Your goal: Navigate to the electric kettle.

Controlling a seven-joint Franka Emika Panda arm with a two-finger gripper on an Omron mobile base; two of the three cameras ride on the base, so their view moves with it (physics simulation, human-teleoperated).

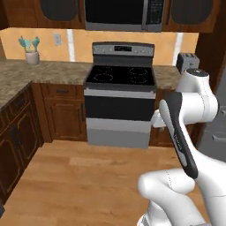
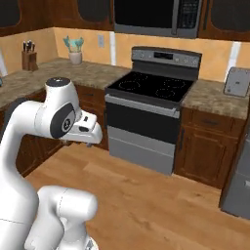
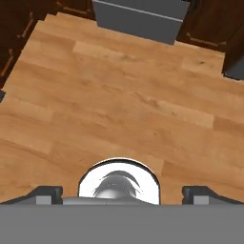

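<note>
Fingers (image 3: 47, 192) spread wide, holding nothing.

Arm (image 1: 185, 132) is sitting folded close over its base, elbow raised high, forearm angling down and forward. Hand is pointing down toward the floor. Gripper (image 3: 123, 191) fingertips (image 3: 47, 192) are showing wide apart at the bottom of the hand view, jaws spread, nothing lying between them.

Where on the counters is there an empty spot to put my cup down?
Bare counter lies between the utensil holder and the stove. Another patch sits between the stove and the toaster. The back corner by the knife block is more crowded.
</note>
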